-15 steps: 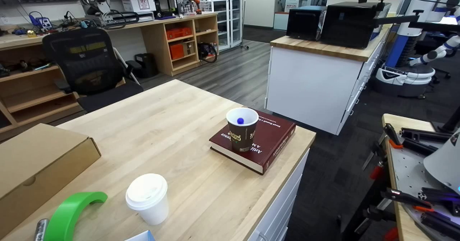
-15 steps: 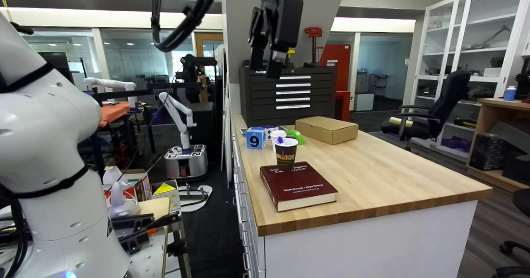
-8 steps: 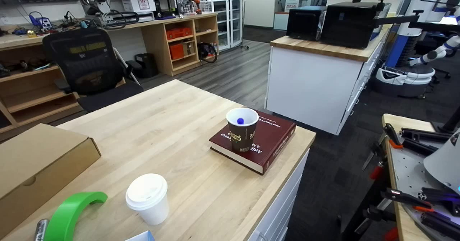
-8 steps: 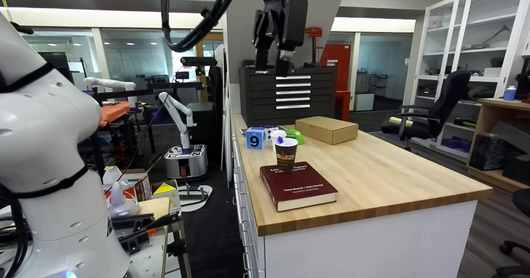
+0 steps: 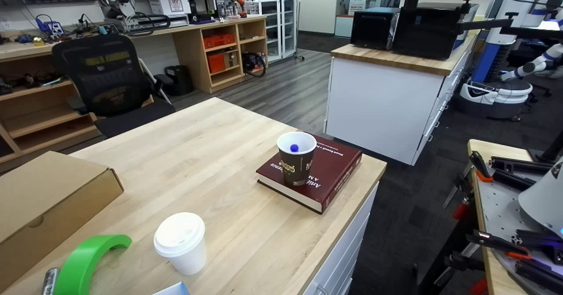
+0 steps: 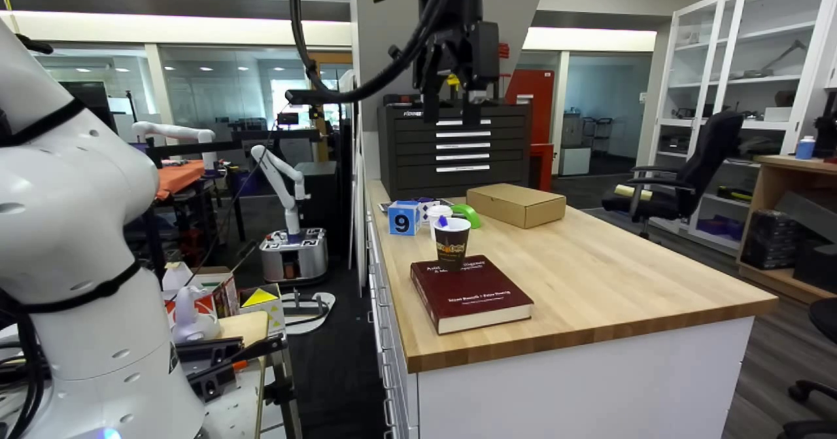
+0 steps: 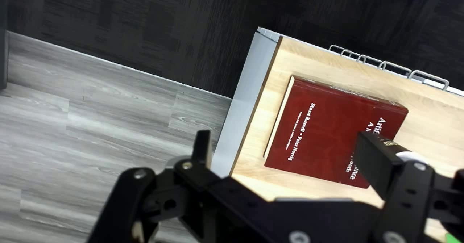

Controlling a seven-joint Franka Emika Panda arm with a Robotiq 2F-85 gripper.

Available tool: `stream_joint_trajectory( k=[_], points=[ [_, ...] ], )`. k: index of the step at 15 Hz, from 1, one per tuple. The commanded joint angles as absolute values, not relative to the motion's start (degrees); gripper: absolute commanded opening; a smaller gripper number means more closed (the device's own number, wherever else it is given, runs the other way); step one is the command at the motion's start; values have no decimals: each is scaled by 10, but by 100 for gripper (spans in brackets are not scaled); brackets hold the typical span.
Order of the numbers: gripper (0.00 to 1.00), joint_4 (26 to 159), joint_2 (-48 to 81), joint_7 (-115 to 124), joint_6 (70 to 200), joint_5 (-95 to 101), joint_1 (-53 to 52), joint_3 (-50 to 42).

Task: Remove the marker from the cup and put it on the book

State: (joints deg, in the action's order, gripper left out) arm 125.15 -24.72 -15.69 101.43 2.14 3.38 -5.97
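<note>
pale wood counter in a cluttered workroom: a dark, white-rimmed cup stands upright on a maroon book, the blue marker inside it, one end showing. high above and well apart, the black pincer hangs, jaws spread wide. farther along sit a lidded white cup, a green arch and a cardboard box.

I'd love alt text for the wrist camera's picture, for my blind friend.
An open black robot gripper spans the foreground, partly hiding a white-rimmed cup; beyond it, a maroon book lies on a pale wooden tabletop.
</note>
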Motion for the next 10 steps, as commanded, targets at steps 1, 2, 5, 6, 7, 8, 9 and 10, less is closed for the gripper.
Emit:
stream_joint_trajectory(
  k=[1, 2, 5, 6, 7, 8, 9, 10],
  points=[
    [100, 1273, -246, -150, 1062, 41, 15, -36],
    [100, 1276, -244, -153, 1072, 44, 10, -29],
    [100, 1277, -228, -162, 1093, 46, -10, -12],
    [100, 1276, -221, -163, 1099, 48, -17, -6],
    [100, 1276, -216, -164, 1103, 48, -23, -1],
    [100, 1275, -211, -164, 1107, 46, -29, 4],
    [100, 1274, -205, -164, 1111, 44, -34, 7],
    [100, 1271, -198, -160, 1115, 40, -38, 11]
  ],
)
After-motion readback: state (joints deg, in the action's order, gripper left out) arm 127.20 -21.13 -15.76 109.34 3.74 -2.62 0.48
